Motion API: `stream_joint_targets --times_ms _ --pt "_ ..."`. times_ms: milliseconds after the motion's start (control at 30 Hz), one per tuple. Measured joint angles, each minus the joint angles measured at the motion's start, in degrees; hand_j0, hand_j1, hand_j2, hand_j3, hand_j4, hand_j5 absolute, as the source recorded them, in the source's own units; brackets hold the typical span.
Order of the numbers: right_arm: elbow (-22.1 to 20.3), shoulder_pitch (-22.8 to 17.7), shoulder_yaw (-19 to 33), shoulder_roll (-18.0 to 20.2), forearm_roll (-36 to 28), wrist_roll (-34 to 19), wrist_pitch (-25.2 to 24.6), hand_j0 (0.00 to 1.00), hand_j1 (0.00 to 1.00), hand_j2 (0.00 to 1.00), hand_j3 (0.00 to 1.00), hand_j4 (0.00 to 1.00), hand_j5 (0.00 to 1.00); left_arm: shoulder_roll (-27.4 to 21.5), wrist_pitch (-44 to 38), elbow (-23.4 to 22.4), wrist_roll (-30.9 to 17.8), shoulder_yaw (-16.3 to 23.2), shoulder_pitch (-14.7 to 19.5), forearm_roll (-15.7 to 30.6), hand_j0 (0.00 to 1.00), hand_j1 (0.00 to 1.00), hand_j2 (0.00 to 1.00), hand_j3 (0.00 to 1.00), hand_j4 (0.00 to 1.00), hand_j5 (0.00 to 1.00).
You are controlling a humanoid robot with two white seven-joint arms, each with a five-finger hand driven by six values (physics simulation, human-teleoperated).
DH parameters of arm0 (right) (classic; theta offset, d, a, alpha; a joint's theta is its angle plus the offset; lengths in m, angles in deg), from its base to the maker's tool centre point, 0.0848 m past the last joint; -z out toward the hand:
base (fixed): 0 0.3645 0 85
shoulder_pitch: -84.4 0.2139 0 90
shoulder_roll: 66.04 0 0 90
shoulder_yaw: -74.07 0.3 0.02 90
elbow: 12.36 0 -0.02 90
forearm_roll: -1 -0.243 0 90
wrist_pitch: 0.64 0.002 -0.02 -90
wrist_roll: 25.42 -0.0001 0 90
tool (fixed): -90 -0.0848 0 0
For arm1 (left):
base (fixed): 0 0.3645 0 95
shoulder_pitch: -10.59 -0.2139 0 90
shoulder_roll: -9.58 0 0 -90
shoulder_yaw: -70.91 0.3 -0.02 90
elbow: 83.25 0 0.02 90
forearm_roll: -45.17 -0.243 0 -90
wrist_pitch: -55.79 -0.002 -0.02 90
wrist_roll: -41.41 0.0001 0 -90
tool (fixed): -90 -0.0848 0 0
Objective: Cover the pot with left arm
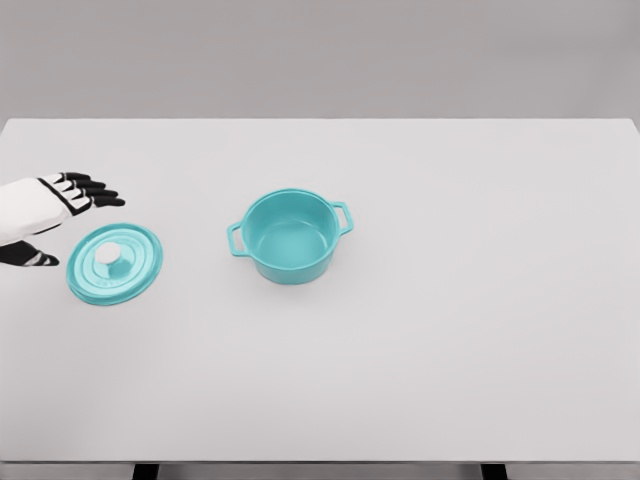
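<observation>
A teal pot (290,236) with two side handles stands uncovered near the middle of the white table (450,330). Its teal lid (115,263), with a pale knob on top, lies flat on the table to the pot's left. My left hand (62,215) hovers at the far left edge, just up and left of the lid, with its black fingers (95,189) spread and its thumb (30,258) apart below. It holds nothing and does not touch the lid. The right arm is out of view.
The table's far edge runs across the top of the view against a grey wall. Its front edge lies along the bottom, with dark legs showing below it.
</observation>
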Motion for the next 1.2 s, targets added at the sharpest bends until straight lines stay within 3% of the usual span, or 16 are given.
stream_joint_targets --times_ms 400,467,500,600,633,767,833,900,1067,1200 --pt "0.2 0.0 0.0 0.0 0.0 -0.02 -0.08 1.0 1.0 1.0 1.0 1.0 1.0 0.08 0.0 -1.33 -0.23 0.02 1.23 -0.44 1.0 1.0 1.0 1.0 1.0 1.0" --pt "0.21 0.0 0.01 0.0 -0.01 -0.02 -0.08 1.0 1.0 1.0 1.0 1.0 1.0 0.04 0.0 -2.85 -0.23 -0.04 2.72 -1.64 1.0 1.0 1.0 1.0 1.0 1.0" --pt "0.21 0.0 0.0 0.0 0.0 -0.02 -0.09 1.0 1.0 1.0 1.0 1.0 1.0 0.04 0.08 -3.71 -0.23 0.6 5.81 -2.75 1.0 1.0 1.0 1.0 1.0 1.0" --pt "0.21 0.0 0.0 0.0 0.0 -0.02 -0.09 1.0 1.0 1.0 1.0 1.0 1.0 0.84 0.02 -9.35 0.17 9.95 23.14 -3.53 1.0 1.0 1.0 1.0 1.0 1.0" --pt "0.21 0.0 0.01 0.0 -0.01 -0.02 -0.09 1.0 1.0 1.0 1.0 1.0 1.0 0.97 -0.09 -10.92 0.26 13.64 27.06 -3.23 1.0 1.0 1.0 1.0 1.0 1.0" --pt "0.21 0.0 0.0 0.0 0.0 -0.02 -0.09 1.0 1.0 1.0 1.0 1.0 1.0 -0.01 0.0 -13.84 0.04 24.07 27.77 -3.94 1.0 1.0 1.0 1.0 1.0 1.0" --pt "0.21 0.0 0.0 0.0 0.0 -0.02 -0.09 1.0 1.0 1.0 1.0 1.0 1.0 -0.97 0.03 -14.45 -0.1 28.49 31.98 -4.26 1.0 1.0 1.0 1.0 1.0 1.0" --pt "0.21 0.0 0.0 0.0 0.0 -0.02 -0.09 1.0 1.0 1.0 1.0 1.0 1.0 -1.53 -0.01 -14.89 -0.14 32.28 33.31 -4.2 1.0 1.0 1.0 1.0 1.0 1.0" --pt "0.21 0.0 0.0 0.0 0.0 -0.02 -0.09 1.0 1.0 1.0 1.0 1.0 1.0 2.55 0.01 -19.18 -3.53 34.39 34.19 -5.66 1.0 1.0 1.0 1.0 1.0 1.0" --pt "0.21 0.0 0.0 0.0 0.0 -0.02 -0.09 1.0 1.0 1.0 1.0 1.0 1.0 5.52 0.01 -21.3 -5.74 34.68 37.09 -5.8 1.0 1.0 1.0 1.0 1.0 1.0"
